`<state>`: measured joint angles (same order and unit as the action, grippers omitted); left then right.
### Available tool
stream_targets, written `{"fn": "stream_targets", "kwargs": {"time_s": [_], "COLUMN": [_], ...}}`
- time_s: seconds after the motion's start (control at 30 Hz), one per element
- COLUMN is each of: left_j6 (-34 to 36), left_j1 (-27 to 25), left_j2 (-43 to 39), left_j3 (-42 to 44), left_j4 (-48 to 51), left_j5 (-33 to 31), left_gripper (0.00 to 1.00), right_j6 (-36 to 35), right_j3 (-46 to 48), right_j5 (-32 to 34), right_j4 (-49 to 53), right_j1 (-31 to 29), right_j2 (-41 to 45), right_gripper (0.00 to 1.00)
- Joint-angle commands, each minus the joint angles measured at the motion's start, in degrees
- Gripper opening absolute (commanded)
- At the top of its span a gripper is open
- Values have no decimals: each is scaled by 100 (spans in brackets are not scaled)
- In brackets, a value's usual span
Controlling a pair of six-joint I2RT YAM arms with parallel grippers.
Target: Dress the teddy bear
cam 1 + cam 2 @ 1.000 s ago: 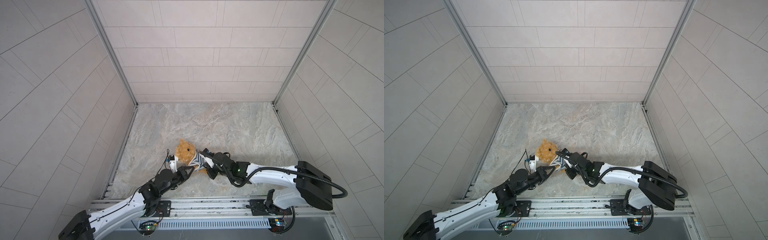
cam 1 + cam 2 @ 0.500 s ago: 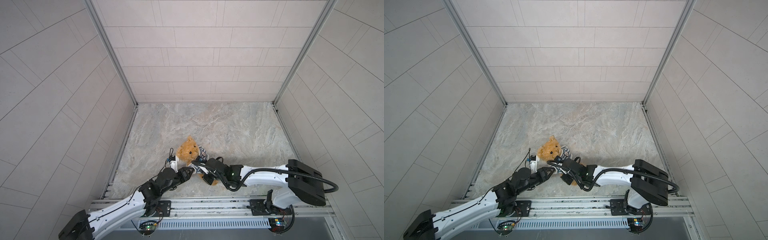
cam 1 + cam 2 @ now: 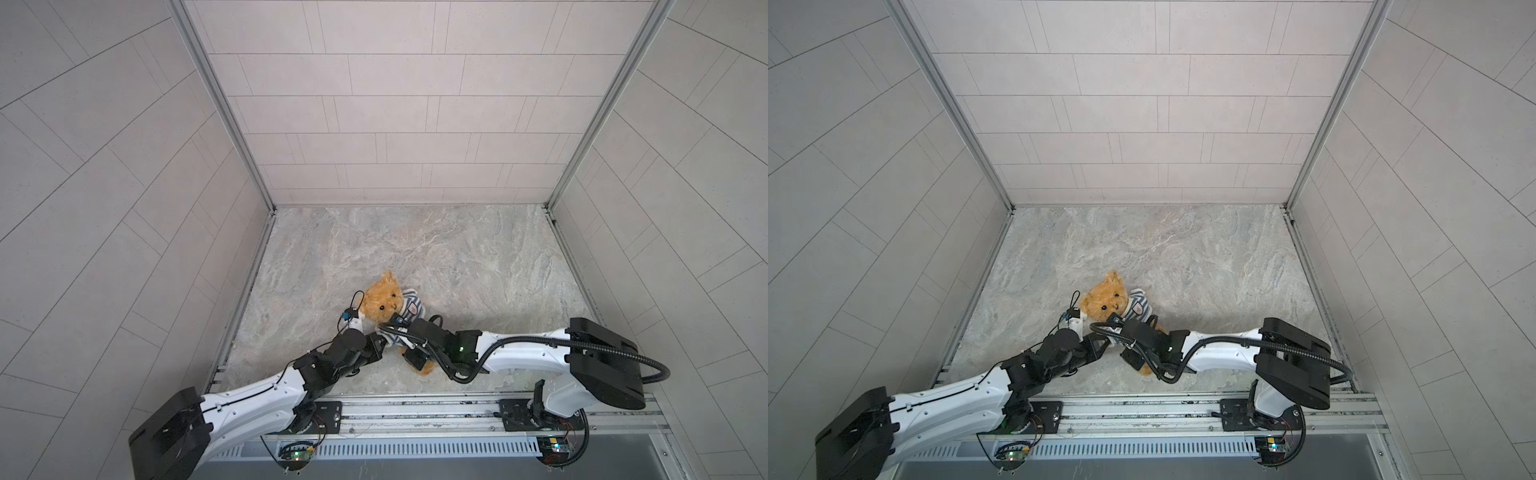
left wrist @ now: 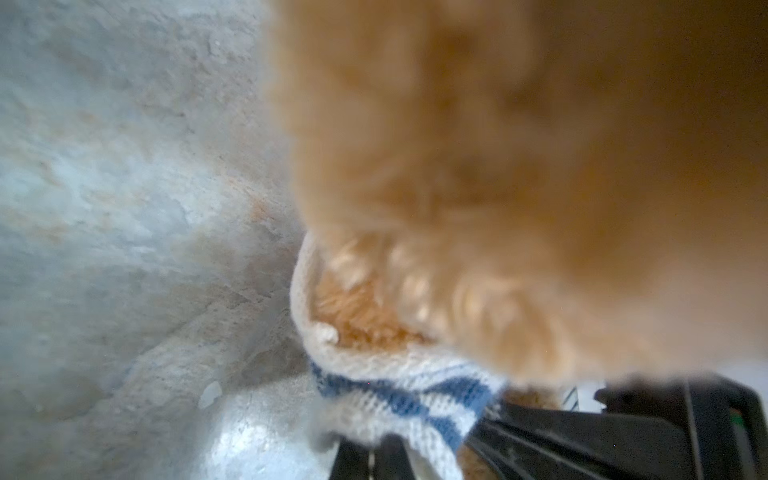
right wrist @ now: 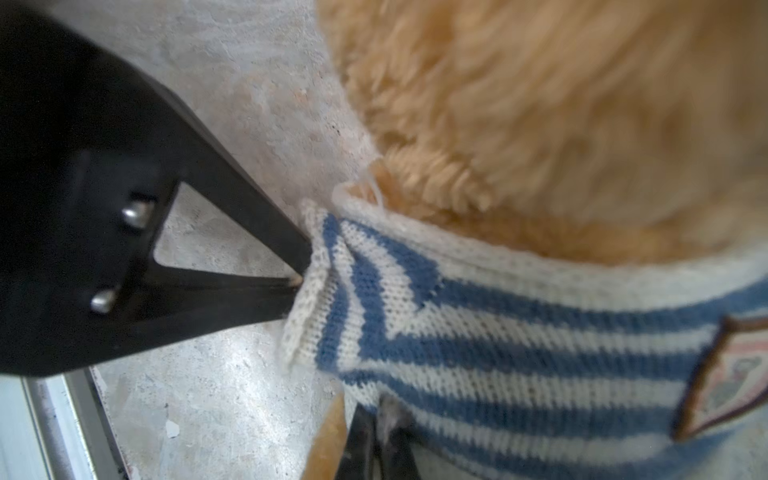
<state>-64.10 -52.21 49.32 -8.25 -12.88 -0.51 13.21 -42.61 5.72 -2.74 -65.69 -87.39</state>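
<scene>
The golden-brown teddy bear (image 3: 380, 297) (image 3: 1105, 296) sits on the marble floor with its face toward the top cameras. A blue-and-white striped shirt (image 3: 409, 308) (image 3: 1138, 307) with a badge is round its chest. Both grippers meet just below its chin. My left gripper (image 3: 383, 340) (image 4: 380, 451) is shut on the shirt's white edge; in the right wrist view its black fingers (image 5: 266, 266) pinch a folded hem. My right gripper (image 3: 395, 332) (image 5: 376, 419) is shut on the striped shirt lower down. Fur (image 4: 498, 166) fills much of the left wrist view. The arms hide the bear's lower body.
An aluminium rail (image 3: 415, 411) with both arm bases runs along the front edge. Tiled walls (image 3: 374, 124) close in the floor (image 3: 457, 257) at the back and both sides. The right arm's black cable loop (image 3: 457, 376) hangs near the bear's leg (image 3: 424, 369).
The bear has turned from lying on its side to facing the camera, with the shirt drawn round its chest. My left gripper opened briefly and shut again on the shirt. The right arm shifted left.
</scene>
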Motion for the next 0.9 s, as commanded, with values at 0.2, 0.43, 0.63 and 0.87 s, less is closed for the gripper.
{"fn": "stream_targets", "kwargs": {"time_s": [0.2, 0.43, 0.63, 0.87], "left_j6": [286, -353, -438, -530], "left_j1": [124, 382, 386, 388], "left_j2": [-716, -1234, -1422, -1564], "left_j3": [233, 877, 820, 781], "left_j4": [-550, -1950, -2139, -1631], "left_j5": [847, 1408, 1554, 1343], "left_gripper": [0, 0, 0, 0], "right_j6": [524, 338, -368, -436], "right_j3": [412, 628, 1052, 819], "right_j5": [551, 402, -451, 7], "right_j4": [913, 818, 211, 314], "right_j1": [1035, 1181, 913, 145], "right_j2": [352, 865, 1604, 2561], "right_gripper": [0, 0, 0, 42]}}
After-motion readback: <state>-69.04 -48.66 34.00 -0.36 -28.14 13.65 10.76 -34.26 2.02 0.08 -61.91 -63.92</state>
